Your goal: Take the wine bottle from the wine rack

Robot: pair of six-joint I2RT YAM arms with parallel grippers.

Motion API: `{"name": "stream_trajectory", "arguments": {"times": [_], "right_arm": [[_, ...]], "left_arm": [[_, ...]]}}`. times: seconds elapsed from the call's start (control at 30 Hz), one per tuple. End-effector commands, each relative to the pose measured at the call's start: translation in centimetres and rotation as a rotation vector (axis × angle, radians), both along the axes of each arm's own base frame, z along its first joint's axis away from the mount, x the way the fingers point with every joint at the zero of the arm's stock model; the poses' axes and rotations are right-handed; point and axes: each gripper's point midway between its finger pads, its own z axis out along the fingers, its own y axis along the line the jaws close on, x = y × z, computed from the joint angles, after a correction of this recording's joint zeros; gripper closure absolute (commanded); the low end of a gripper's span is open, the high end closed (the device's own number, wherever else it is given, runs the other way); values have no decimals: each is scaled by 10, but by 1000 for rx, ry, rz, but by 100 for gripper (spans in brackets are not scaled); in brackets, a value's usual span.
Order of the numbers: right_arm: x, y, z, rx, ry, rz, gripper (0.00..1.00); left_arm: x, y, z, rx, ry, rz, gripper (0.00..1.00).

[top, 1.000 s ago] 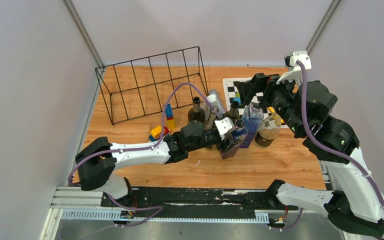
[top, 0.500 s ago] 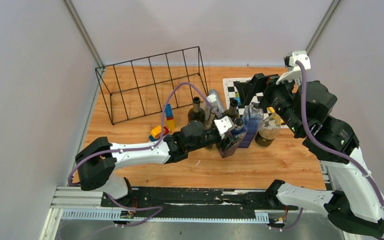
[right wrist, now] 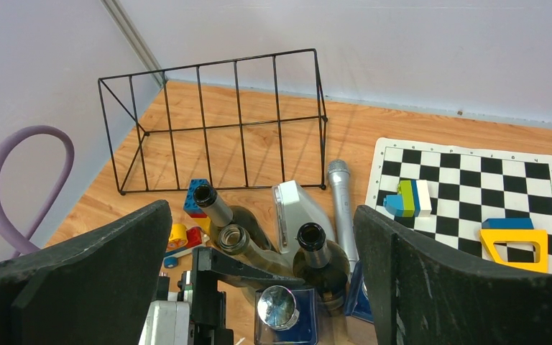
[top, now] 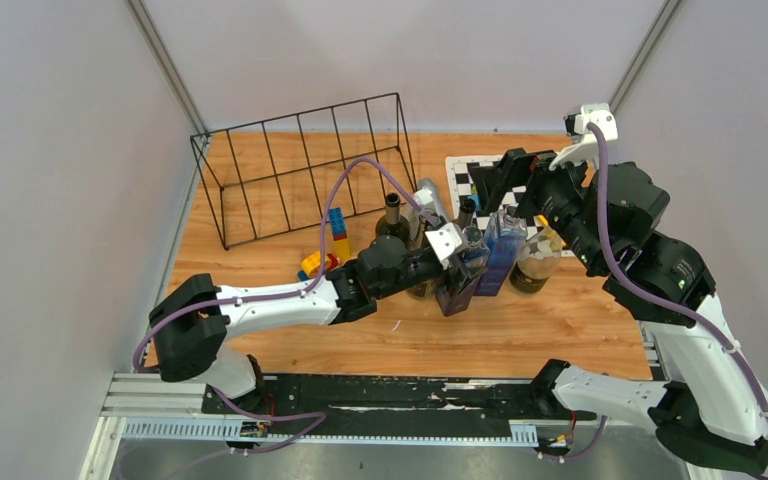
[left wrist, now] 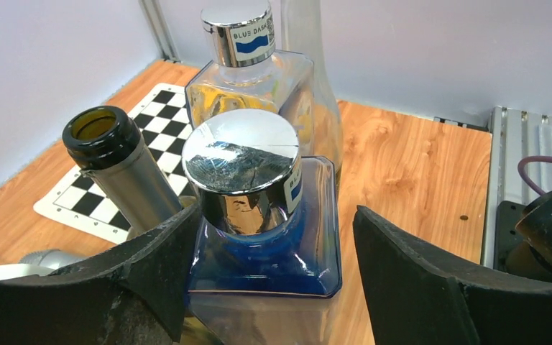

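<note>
The black wire wine rack (top: 298,116) stands at the back left and holds no bottle; it also shows in the right wrist view (right wrist: 208,65). The wine bottle (top: 457,288), square blue glass with a chrome cap, stands upright on the table in a cluster of bottles. My left gripper (top: 465,262) is open around its shoulder. In the left wrist view, the left finger lies against the bottle (left wrist: 259,244) and the right finger stands apart. My right gripper (top: 495,190) hovers wide open above the cluster, holding nothing.
Round the blue bottle stand dark green bottles (top: 392,222) (right wrist: 316,262), a second blue bottle (top: 503,245) and a clear amber one (top: 535,262). A microphone (right wrist: 341,205), a grey device (right wrist: 295,215), toy blocks (top: 338,232) and a chessboard mat (right wrist: 467,180) lie nearby.
My left gripper's jaws have spread apart and let go of the blue wine bottle, which stays standing. The right arm has barely moved.
</note>
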Motion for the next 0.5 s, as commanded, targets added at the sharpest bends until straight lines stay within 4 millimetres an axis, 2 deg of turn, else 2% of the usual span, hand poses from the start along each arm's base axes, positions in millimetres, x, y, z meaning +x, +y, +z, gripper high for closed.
{"name": "stream_trajectory", "arguments": {"times": [0.0,0.2,0.47], "right_arm": [[-2,-2,11,27,-35,4,1],[-1,-2,10,24,-34,1,1],[0,-2,10,19,-37,-4,1]], "left_arm": [[3,4,56,-128,-71,17,16],[3,3,60,-131,-74,17,1],[2,5,70,-132,-86,17,0]]}}
